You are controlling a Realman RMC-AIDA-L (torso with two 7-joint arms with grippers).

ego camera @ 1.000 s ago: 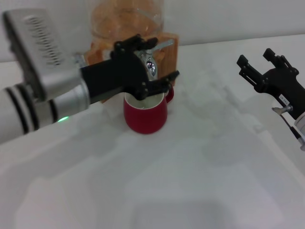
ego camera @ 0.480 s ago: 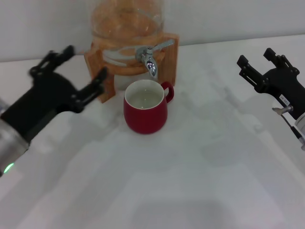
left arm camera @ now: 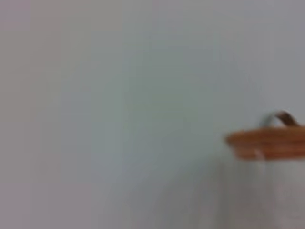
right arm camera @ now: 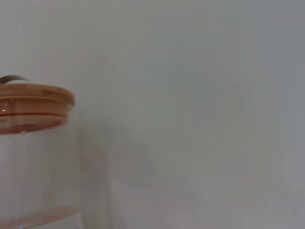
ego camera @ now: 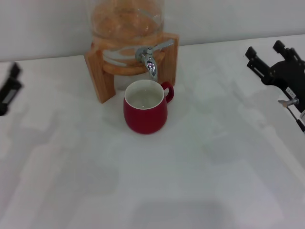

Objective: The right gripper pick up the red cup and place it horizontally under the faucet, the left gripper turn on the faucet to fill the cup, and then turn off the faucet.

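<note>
Both grippers stand clear of the work. The rounded dark-red ceramic cup (ego camera: 145, 112) sits upright on the white table (ego camera: 200, 181), directly below the chrome faucet's (ego camera: 149, 61) downturned spout, pale liquid visible inside. Judged remaining step: retreat only; best kept clear of cup and lever. The left gripper (ego camera: 8, 89) shows only at the table's far left edge, finger state indeterminable. The right gripper (ego camera: 269, 59) hovers well right, fingers spread, empty.

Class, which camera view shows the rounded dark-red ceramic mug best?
The head view: the rounded dark-red ceramic mug stands whole beneath the chrome tap. Neither wrist view shows the mug, only the jar's wooden lid.
</note>
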